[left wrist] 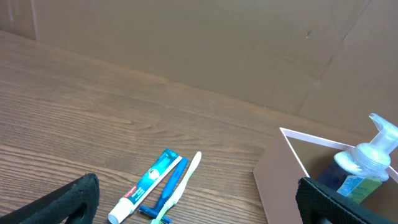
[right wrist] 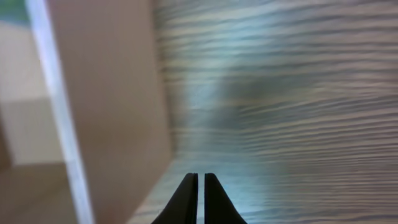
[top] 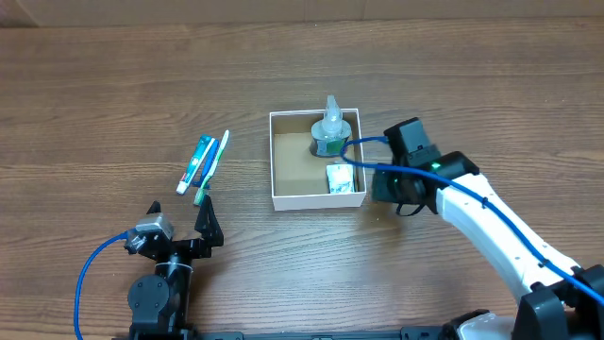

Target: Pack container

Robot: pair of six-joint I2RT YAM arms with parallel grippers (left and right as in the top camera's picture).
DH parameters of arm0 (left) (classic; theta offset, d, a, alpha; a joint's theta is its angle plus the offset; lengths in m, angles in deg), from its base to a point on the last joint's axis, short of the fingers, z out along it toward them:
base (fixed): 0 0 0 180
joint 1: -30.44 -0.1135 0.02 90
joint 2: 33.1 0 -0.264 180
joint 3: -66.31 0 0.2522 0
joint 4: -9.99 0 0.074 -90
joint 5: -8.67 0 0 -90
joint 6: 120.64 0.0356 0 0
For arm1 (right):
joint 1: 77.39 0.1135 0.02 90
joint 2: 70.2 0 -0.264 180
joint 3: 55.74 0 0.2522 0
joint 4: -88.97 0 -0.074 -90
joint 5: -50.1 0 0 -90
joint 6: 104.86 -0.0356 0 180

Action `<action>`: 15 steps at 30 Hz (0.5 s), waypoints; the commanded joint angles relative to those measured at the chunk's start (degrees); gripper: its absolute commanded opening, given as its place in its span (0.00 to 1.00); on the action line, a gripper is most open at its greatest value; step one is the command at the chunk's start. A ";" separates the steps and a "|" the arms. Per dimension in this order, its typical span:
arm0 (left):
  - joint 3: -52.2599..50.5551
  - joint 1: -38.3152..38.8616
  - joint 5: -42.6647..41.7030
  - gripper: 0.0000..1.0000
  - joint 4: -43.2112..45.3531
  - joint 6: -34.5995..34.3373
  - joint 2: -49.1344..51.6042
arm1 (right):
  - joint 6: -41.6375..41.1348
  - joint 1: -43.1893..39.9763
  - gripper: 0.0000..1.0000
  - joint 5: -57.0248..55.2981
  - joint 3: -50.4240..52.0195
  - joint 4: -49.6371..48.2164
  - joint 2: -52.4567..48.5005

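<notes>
Right gripper (right wrist: 200, 186), fingers pressed together, has the container (top: 311, 200) just to its left; left gripper (top: 179, 217) spread, toothpaste tube (left wrist: 144, 185) ahead.

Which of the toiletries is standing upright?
The pump bottle in the box; the toothpaste and toothbrush lie flat on the table.

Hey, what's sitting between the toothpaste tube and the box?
A blue razor and a toothbrush lie beside the toothpaste tube; then bare table up to the container, clearest overhead.
</notes>
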 commanded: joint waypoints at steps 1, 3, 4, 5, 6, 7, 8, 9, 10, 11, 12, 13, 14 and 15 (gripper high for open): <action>-0.20 -0.57 -0.07 1.00 0.15 -0.76 -0.39 | -0.09 -6.29 0.14 -3.41 0.28 0.39 0.57; -0.20 -0.57 -0.07 1.00 0.15 -0.76 -0.39 | 0.15 -9.73 0.50 -3.43 0.28 0.76 0.57; -0.20 -0.57 -0.07 1.00 0.15 -0.76 -0.39 | 0.17 -11.50 0.83 -3.43 0.28 1.03 0.57; -0.20 -0.57 -0.07 1.00 0.15 -0.76 -0.39 | 0.35 -12.79 1.00 -3.45 0.28 1.14 0.57; -0.20 -0.57 -0.07 1.00 0.15 -0.76 -0.39 | 0.35 -14.14 1.00 -3.43 0.28 1.14 0.57; -0.20 -0.57 -0.07 1.00 0.15 -0.76 -0.39 | 0.33 -15.26 1.00 -3.43 0.28 1.14 0.57; -0.20 -0.57 -0.07 1.00 0.15 -0.76 -0.39 | 0.33 -15.93 1.00 -3.45 0.28 1.14 0.57; -0.20 -0.57 -0.07 1.00 0.15 -0.76 -0.39 | 0.31 -16.59 1.00 -3.43 0.28 1.14 0.57; -0.20 -0.57 -0.07 1.00 0.15 -0.76 -0.39 | 0.31 -16.94 1.00 -3.43 0.28 1.09 0.57; -0.20 -0.57 -0.07 1.00 0.15 -0.76 -0.39 | 0.31 -16.98 1.00 -3.43 0.28 1.11 0.57; -0.20 -0.57 -0.07 1.00 0.15 -0.76 -0.39 | 0.31 -16.98 1.00 -3.43 0.28 1.09 0.57; -0.20 -0.57 -0.07 1.00 0.15 -0.76 -0.39 | 0.31 -16.98 1.00 -3.43 0.28 1.09 0.57; -0.20 -0.57 -0.07 1.00 0.15 -0.76 -0.39 | 0.31 -16.98 1.00 -3.43 0.28 1.09 0.57; -0.20 -0.57 -0.07 1.00 0.15 -0.76 -0.39 | 0.31 -16.98 1.00 -3.41 0.28 1.07 0.57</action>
